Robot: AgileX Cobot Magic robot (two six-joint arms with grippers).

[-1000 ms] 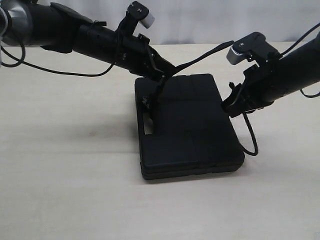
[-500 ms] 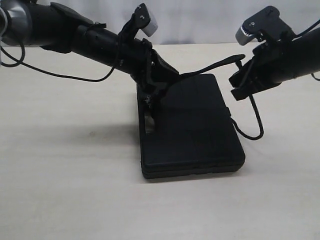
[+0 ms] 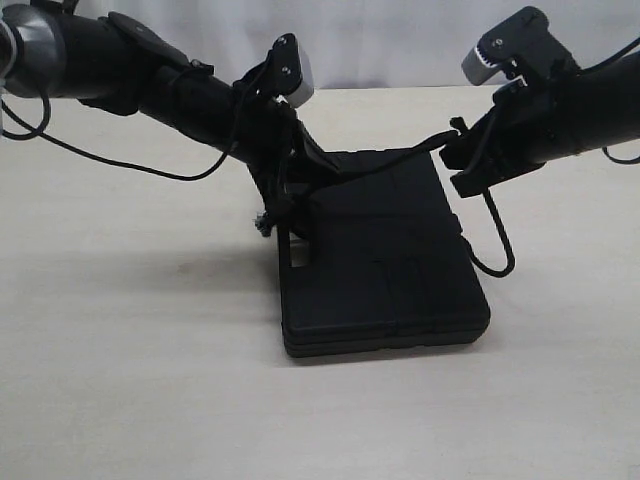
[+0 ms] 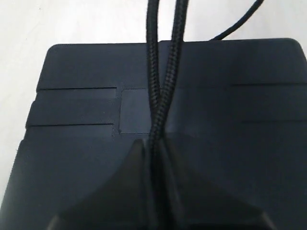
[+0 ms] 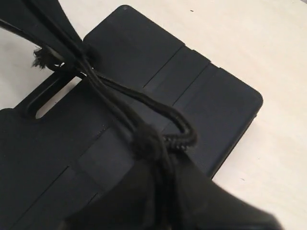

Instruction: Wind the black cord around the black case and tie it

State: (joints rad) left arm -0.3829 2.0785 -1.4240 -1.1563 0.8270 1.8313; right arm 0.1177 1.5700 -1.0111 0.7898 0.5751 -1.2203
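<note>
Cord [image 3: 432, 144] still stretched, crosswise over case [image 3: 380, 270]

Pale wood-grain tabletop [image 3: 130, 390] bearing one black case [image 3: 385, 280], lying flat near the middle, its handle cutout [image 3: 297, 255] toward the exterior view's left.

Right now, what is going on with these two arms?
Two robot arms are handling a long thin black braided cord over a flat rectangular matte black plastic case on the table. The left gripper and the right gripper are each shut on the cord, which stretches between them above the case.
</note>
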